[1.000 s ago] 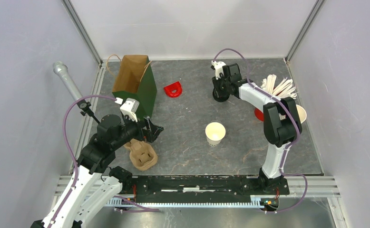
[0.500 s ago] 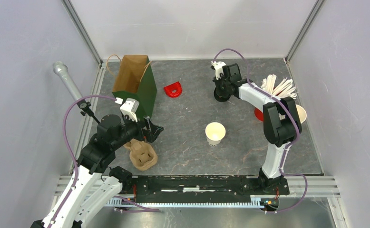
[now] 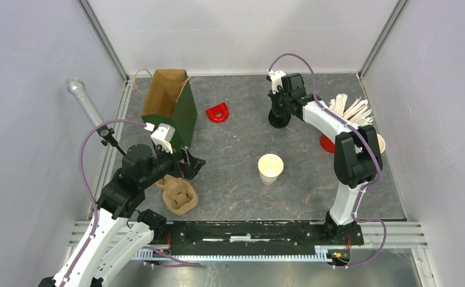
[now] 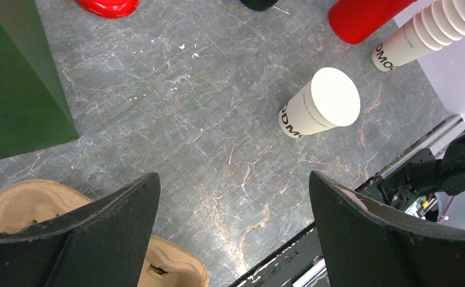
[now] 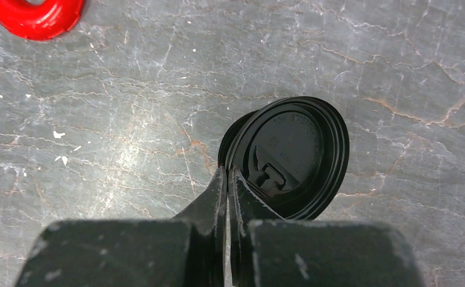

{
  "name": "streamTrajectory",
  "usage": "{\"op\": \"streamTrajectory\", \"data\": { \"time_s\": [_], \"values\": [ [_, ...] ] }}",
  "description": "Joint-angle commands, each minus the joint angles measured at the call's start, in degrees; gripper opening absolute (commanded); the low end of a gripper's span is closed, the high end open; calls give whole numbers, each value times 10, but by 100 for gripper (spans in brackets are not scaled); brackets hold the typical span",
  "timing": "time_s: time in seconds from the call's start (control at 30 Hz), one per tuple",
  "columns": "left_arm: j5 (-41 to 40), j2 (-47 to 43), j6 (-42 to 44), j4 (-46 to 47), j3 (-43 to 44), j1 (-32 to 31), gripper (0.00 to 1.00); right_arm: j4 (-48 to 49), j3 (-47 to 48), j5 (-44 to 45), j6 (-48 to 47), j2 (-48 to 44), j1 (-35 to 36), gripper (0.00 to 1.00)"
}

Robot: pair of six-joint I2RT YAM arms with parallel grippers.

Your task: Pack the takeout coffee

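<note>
Top external view: we see the green bag (image 3: 173, 110) at ten o'clock, the left gripper (image 3: 192, 165) beside it spread wide and empty, the open-topped paper cup (image 3: 270, 167) upright at centre, and at one o'clock the right gripper (image 5: 227, 180) pinched tight on the rim of a black lid (image 5: 296, 152).

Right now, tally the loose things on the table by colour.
Red: 2, D-shaped piece and stick cup.
Cream: 2, single cup and cup stack.
Black: 1, lid stack.
Green: 1, bag.
Tan: 1, cup carrier.
Total: 7.
</note>
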Motion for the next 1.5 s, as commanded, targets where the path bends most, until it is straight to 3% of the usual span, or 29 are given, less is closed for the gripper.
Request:
{"op": "streamTrajectory", "data": {
  "time_s": [0.0, 0.27, 0.57, 0.73, 0.9, 1.13, 1.27, 1.47],
  "values": [
    [-5, 0, -8, 19, -7, 5, 100, -19, 33, -3, 8, -39, 1, 0],
    [31, -53, 35, 102, -54, 4, 99, -21, -33, -119, 54, -158, 19, 0],
    [208, -52, 151, 192, -30, 4, 83, 24, -210, -245, 81, -368, 121, 0],
    [315, -30, 249, 240, -11, 2, 83, 88, -317, -323, 124, -465, 185, 0],
    [386, -22, 365, 263, -13, -7, 87, 157, -398, -387, 156, -535, 203, 0],
    [482, 45, 464, 237, 13, -21, 89, 162, -413, -432, 183, -546, 218, 0],
    [488, 92, 492, 228, 25, -56, 85, 184, -408, -447, 197, -554, 221, 0],
    [418, 150, 566, 158, 61, -133, 84, 185, -395, -450, 205, -569, 223, 0]
  ]
}}
